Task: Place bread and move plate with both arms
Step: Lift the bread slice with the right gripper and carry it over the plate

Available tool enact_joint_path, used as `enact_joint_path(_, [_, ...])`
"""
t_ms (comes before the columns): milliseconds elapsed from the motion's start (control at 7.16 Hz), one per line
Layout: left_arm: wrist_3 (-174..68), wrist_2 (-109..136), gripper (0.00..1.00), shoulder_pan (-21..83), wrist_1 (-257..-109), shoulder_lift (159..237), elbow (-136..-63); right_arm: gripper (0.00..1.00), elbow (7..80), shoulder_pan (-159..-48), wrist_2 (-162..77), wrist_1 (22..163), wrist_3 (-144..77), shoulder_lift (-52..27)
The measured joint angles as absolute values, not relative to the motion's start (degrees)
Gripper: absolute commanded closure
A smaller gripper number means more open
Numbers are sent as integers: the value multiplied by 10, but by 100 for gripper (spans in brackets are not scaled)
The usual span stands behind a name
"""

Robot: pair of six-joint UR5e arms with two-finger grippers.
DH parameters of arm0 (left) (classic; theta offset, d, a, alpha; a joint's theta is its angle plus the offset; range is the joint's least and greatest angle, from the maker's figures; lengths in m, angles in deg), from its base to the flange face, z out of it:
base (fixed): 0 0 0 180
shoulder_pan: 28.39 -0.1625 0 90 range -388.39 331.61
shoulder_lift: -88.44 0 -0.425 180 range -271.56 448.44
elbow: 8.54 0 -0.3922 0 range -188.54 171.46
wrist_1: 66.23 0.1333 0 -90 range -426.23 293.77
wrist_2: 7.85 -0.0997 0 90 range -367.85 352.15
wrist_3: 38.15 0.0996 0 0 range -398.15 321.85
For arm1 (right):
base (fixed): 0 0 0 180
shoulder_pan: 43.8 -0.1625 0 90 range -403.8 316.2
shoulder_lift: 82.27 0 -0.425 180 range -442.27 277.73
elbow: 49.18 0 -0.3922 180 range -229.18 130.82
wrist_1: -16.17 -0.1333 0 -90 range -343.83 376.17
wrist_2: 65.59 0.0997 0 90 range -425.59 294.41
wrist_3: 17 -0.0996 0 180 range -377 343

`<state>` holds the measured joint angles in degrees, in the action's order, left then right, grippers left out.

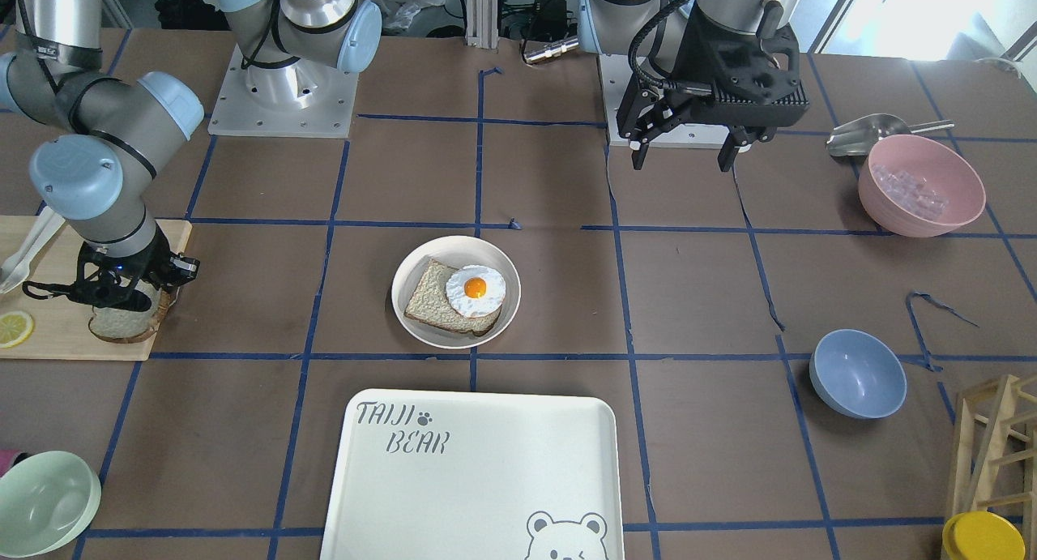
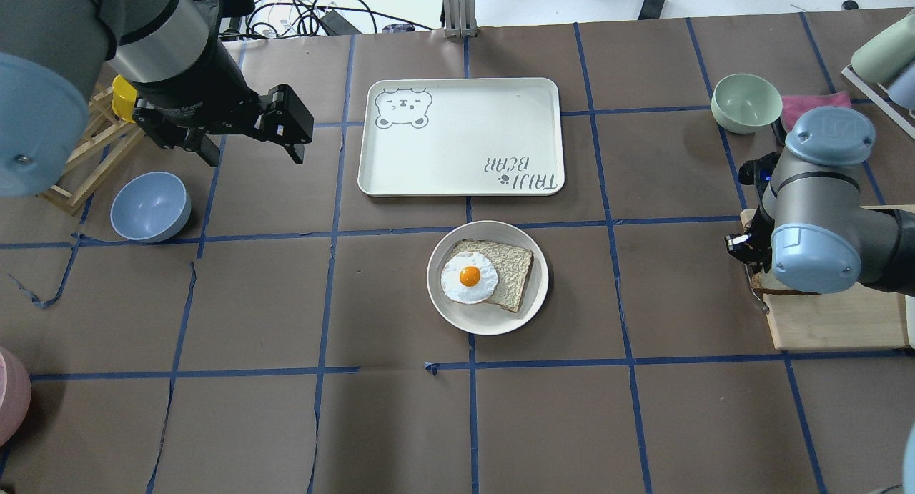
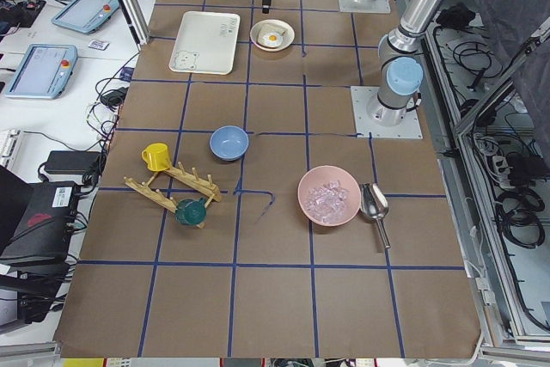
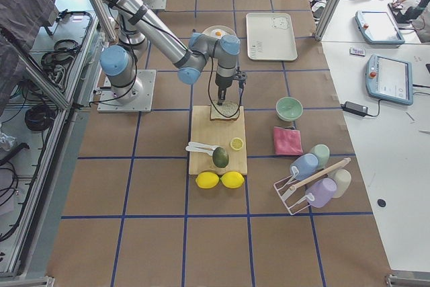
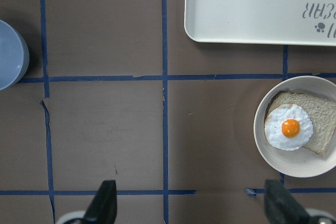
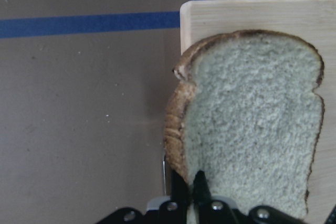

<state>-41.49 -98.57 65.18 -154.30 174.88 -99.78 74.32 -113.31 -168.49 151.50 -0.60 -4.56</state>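
Note:
The pale bread (image 6: 252, 124) lies at the corner of a wooden cutting board (image 1: 57, 333), a single brown-crusted slice. It also shows in the front view (image 1: 121, 323). My right gripper (image 6: 195, 190) is down on the bread (image 4: 225, 109), its fingers closed on the slice's edge; it also shows in the front view (image 1: 121, 297). The cream plate (image 1: 399, 297) sits mid-table holding a tanner slice (image 1: 429, 301) and a fried egg (image 1: 475, 290). The plate also shows in the overhead view (image 2: 537, 304). My left gripper (image 1: 689, 151) hangs open and empty above the table, apart from the plate (image 5: 261, 140).
The bear-printed tray (image 1: 470, 471) lies just beyond the plate. A blue bowl (image 1: 857, 374), a pink bowl of ice (image 1: 921, 185) and a metal scoop (image 1: 867, 134) are on my left side. A green bowl (image 1: 44, 503) and a lemon slice (image 1: 14, 329) are near the board.

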Motion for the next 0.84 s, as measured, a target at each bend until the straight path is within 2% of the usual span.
enact_joint_path(279, [-415,-986,0,651,-1543,1749,-998,100,728,-1144,-1677,1506,-15,-33])
enact_joint_path(838, [-414,-986,0,651,-1542,1750,-998,100,625,-1207,-1662,1371,-78,-29])
